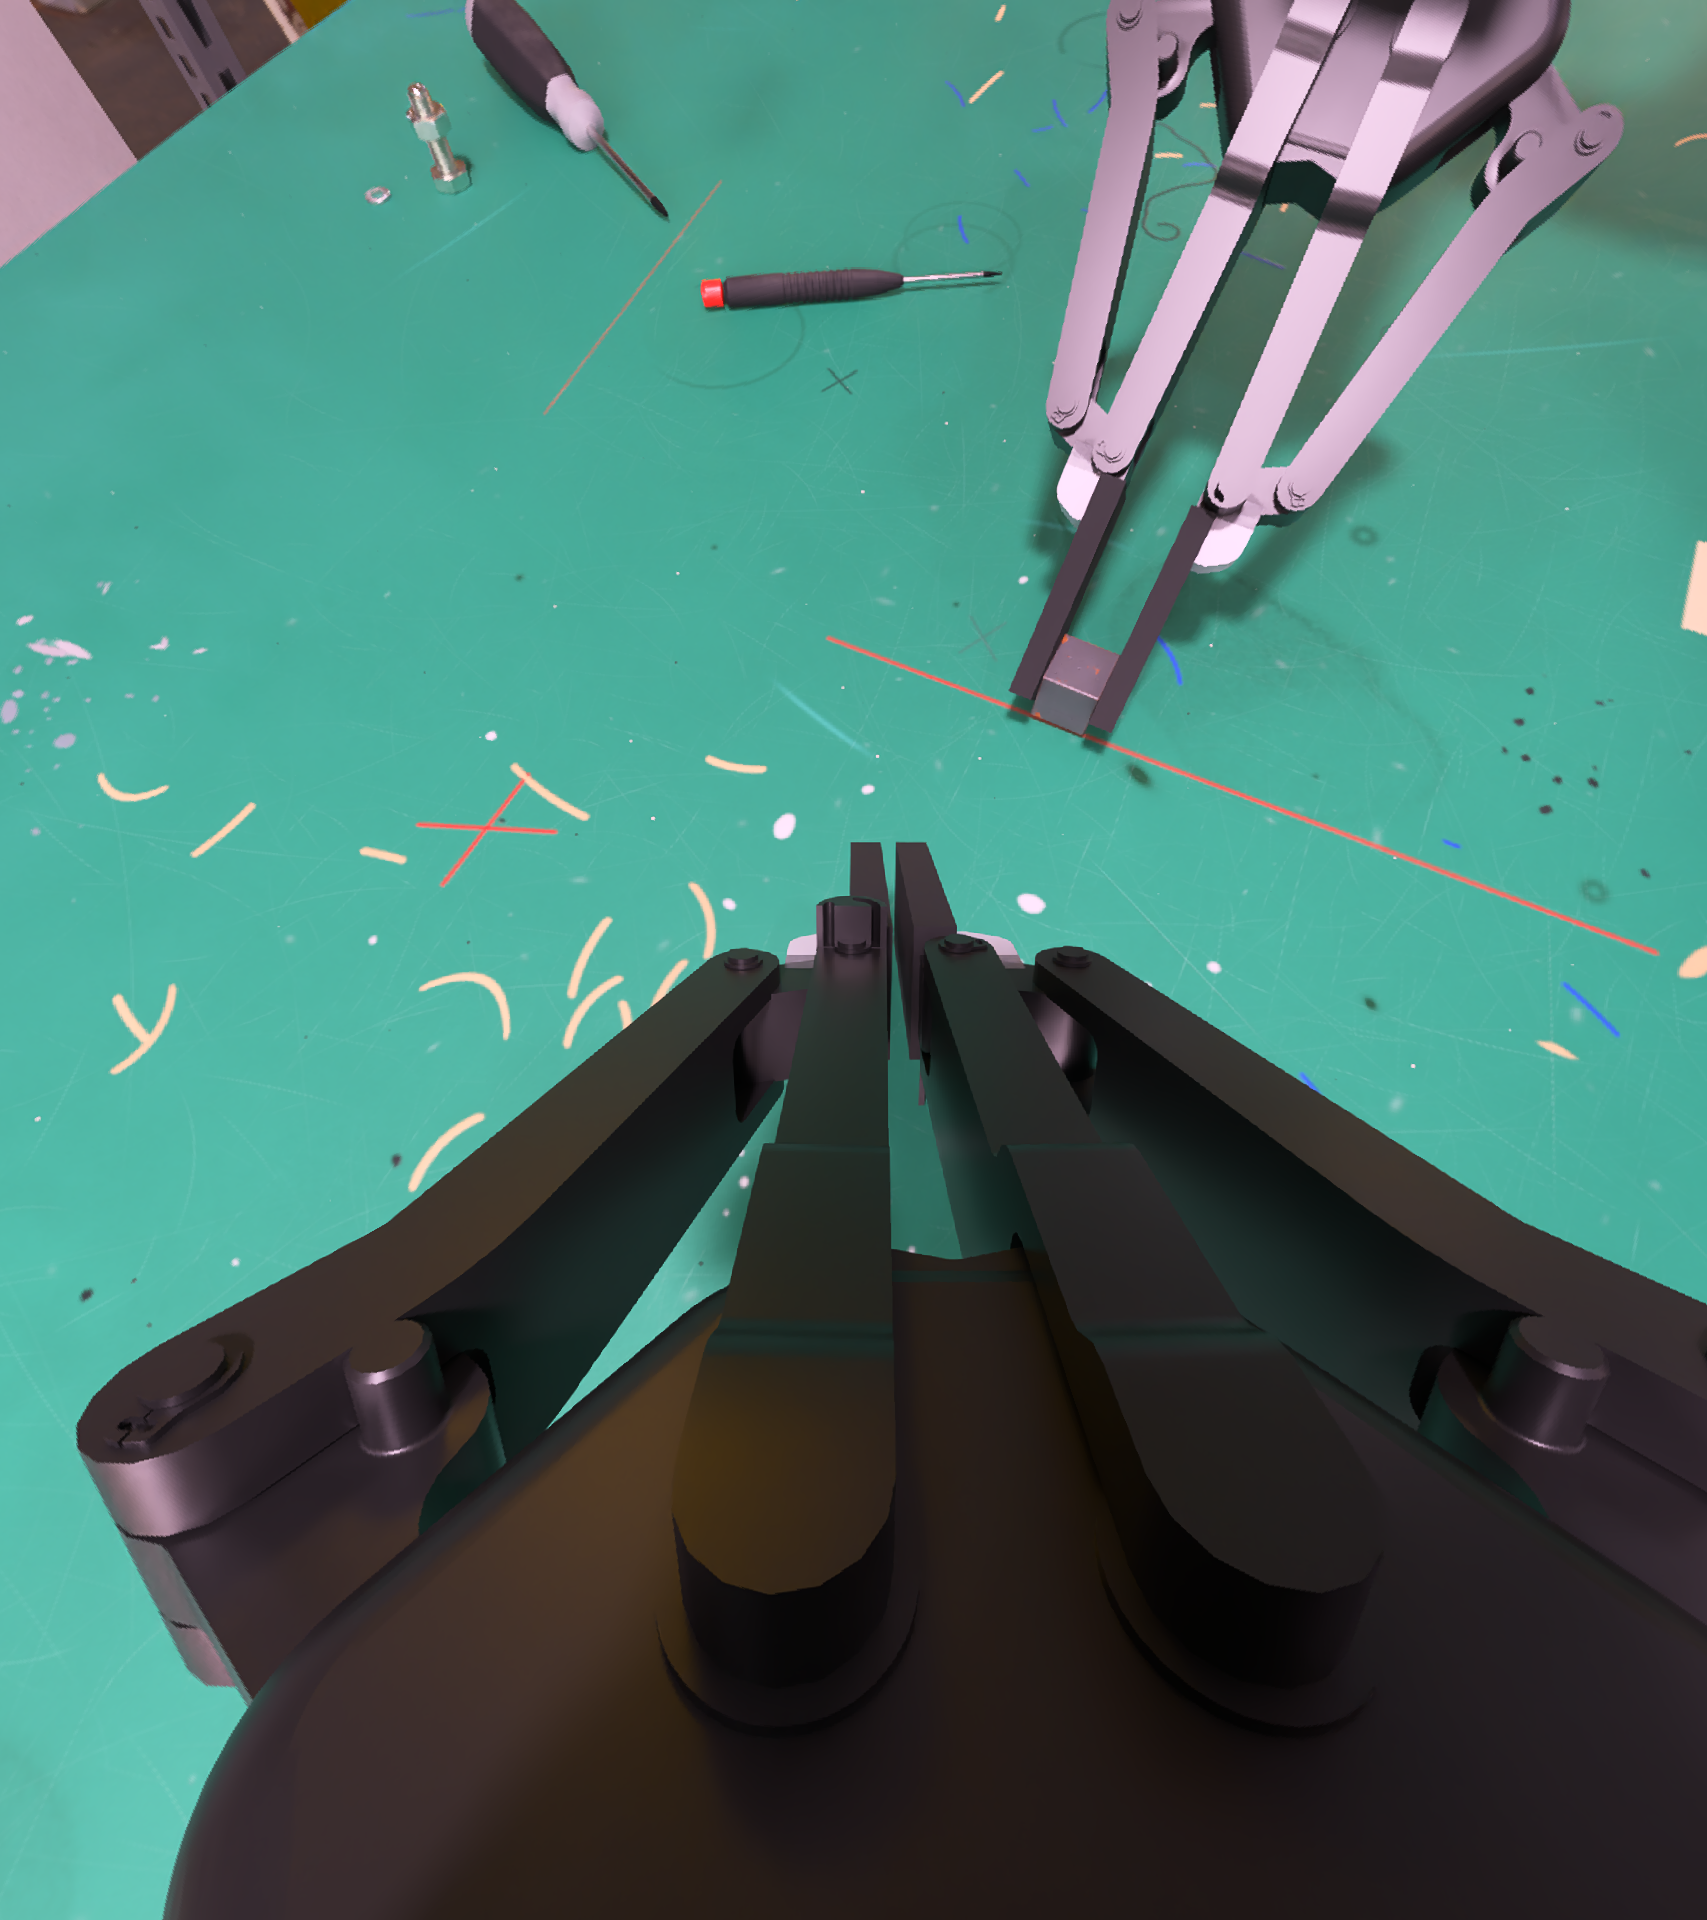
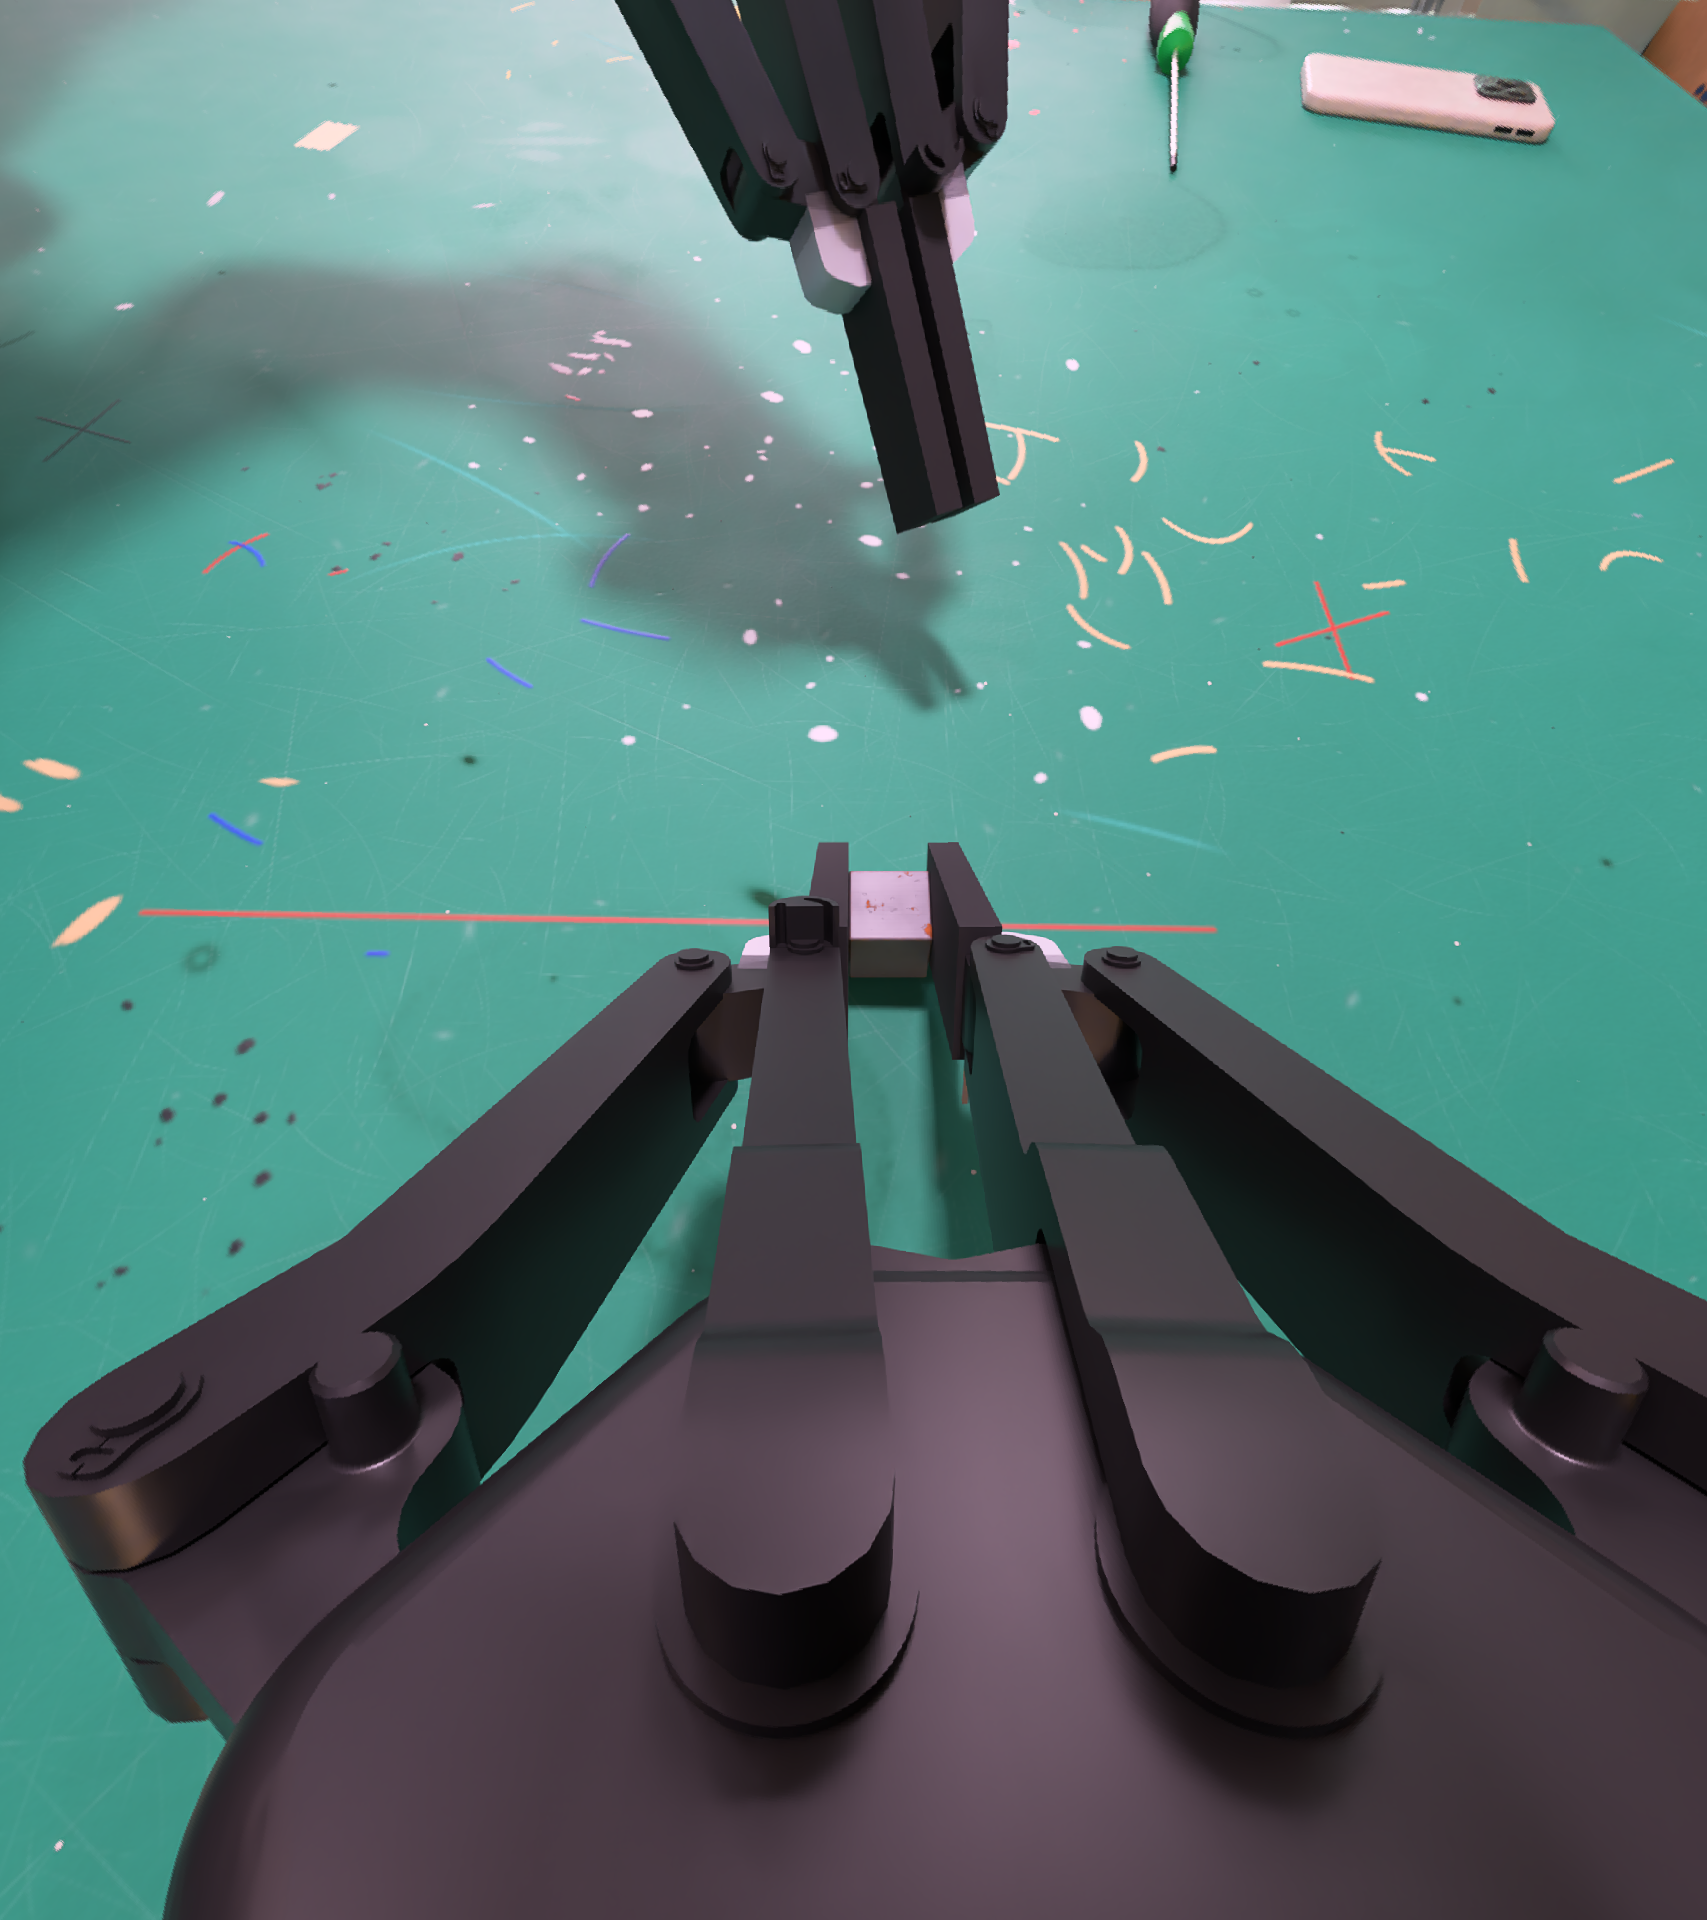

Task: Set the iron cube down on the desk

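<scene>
Dull grey rust-flecked metal cube (image 2: 888, 920) on scuffed, paint-flecked matt green desk (image 2: 516, 1039).

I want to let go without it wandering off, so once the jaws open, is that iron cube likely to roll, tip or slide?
The iron cube probably stays put: its flat faces and squat shape give nothing to roll or tip on. Being metal, it is likely heavy for its size and rigid. Its smooth sides might slip a little in the right gripper.
</scene>
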`<state>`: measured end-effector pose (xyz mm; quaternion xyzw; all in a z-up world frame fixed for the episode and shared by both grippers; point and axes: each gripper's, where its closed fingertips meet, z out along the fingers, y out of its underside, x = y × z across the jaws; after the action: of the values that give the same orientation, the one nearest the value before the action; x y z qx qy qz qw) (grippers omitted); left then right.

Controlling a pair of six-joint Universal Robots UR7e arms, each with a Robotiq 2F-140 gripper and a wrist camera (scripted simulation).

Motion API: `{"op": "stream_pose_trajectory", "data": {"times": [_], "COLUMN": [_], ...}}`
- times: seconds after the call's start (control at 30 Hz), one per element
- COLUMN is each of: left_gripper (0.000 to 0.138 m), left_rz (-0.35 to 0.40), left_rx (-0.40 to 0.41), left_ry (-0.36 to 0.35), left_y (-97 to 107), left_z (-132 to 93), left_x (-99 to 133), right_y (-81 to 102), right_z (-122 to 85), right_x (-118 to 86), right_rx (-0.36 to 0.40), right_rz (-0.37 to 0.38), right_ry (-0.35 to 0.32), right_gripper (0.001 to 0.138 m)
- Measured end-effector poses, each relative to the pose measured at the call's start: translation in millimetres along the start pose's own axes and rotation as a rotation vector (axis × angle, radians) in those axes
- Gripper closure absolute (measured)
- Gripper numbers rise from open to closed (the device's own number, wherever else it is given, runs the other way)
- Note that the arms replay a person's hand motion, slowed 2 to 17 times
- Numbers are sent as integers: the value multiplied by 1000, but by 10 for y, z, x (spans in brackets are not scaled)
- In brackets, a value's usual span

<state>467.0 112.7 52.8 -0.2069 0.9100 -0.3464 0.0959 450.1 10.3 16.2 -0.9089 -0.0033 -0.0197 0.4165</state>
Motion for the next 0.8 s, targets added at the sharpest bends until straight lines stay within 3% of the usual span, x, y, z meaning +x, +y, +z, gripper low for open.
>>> {"op": "stream_pose_trajectory", "data": {"times": [0.8], "left_gripper": [135], "left_rz": [-44], "left_rx": [-13], "left_ry": [53], "left_y": [63], "left_z": [343], "left_x": [111], "right_y": [2], "right_z": [-4], "right_x": [-4], "right_rx": [1], "right_rz": [-13], "right_ry": [11], "right_gripper": [119]}}
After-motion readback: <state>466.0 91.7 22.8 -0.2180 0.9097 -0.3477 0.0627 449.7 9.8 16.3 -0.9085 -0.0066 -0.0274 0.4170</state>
